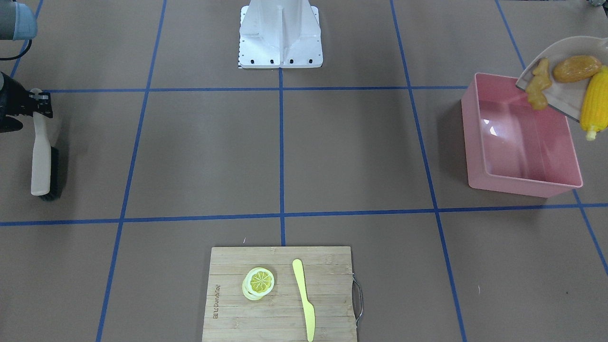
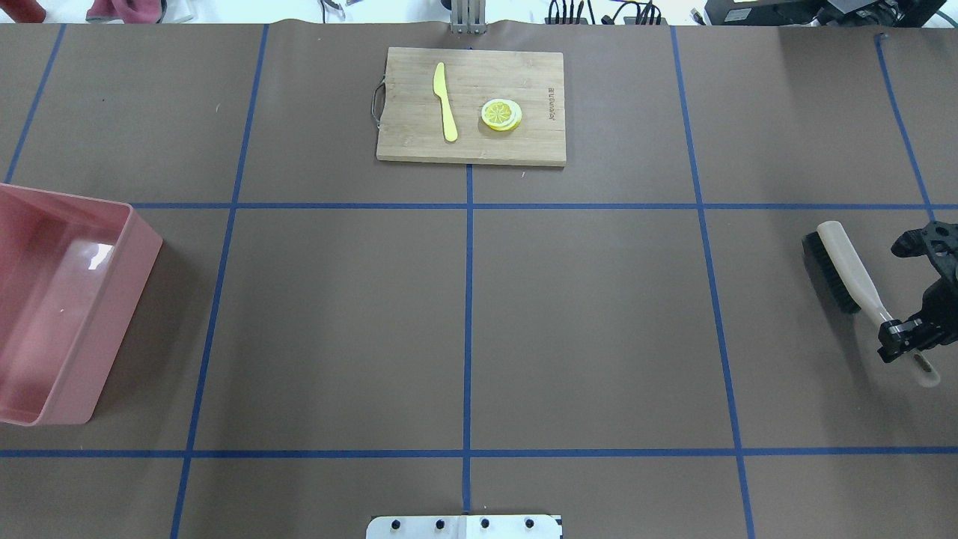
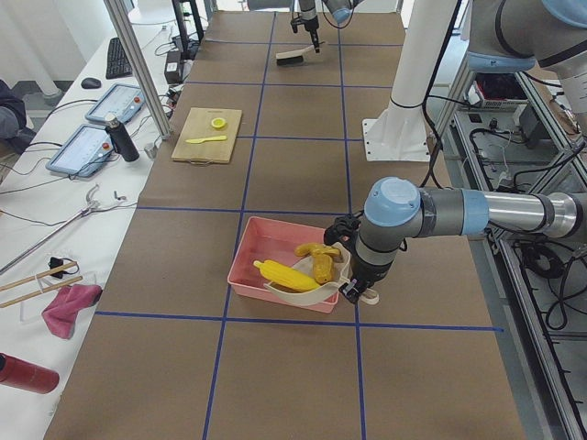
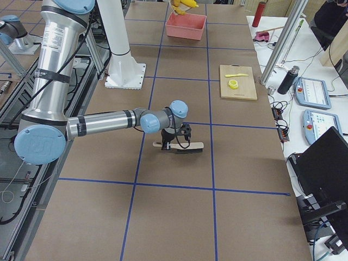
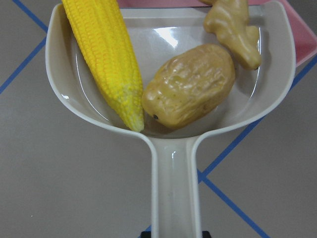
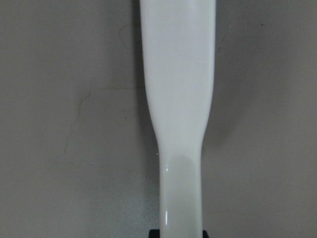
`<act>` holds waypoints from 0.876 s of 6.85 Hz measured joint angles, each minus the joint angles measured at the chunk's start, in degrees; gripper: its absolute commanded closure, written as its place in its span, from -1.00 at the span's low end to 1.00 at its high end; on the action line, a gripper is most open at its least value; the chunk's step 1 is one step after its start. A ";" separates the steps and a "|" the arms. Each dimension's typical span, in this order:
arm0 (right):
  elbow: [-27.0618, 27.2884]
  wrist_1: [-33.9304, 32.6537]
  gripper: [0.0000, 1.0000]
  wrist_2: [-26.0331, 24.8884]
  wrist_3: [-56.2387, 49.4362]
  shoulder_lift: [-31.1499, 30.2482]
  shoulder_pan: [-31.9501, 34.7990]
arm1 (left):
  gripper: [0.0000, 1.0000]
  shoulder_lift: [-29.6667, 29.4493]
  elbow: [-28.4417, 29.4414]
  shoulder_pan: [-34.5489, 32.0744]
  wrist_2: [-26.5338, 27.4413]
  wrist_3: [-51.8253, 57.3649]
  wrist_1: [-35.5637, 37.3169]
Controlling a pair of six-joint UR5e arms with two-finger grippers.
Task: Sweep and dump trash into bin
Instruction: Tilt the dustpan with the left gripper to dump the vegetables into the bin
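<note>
Our left gripper (image 5: 175, 234) is clenched on the flat handle of a beige dustpan (image 5: 171, 163). The pan is smooth, glossy plastic with a rounded wall, and it holds all the trash: a ribbed yellow corn cob (image 5: 106, 59), a lumpy brownish potato (image 5: 190, 84) and a knobbly tan ginger root (image 5: 233, 29). The cob's long axis runs from handle to lip, with its tapered tip toward the handle. The ginger lies at the lip. The pan hangs tilted over the pink bin (image 1: 522, 183), a tapered tub with a shiny floor at the left end of the table (image 2: 599, 337). Our right gripper (image 2: 902, 337) grips the cream handle of a black-bristled brush (image 2: 842, 258) at the right end.
</note>
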 measured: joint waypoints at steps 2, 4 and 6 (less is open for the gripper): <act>-0.73 -0.06 -0.55 0.25 0.37 0.22 -0.79 | 1.00 -0.62 -0.21 0.52 1.07 1.51 2.13; -1.31 0.05 -0.99 0.49 0.49 0.29 -1.67 | 1.00 -1.10 -0.16 0.93 2.35 4.54 4.31; -1.19 0.12 -1.00 0.52 0.48 0.87 -1.73 | 1.00 -2.24 0.29 0.83 2.48 7.80 6.19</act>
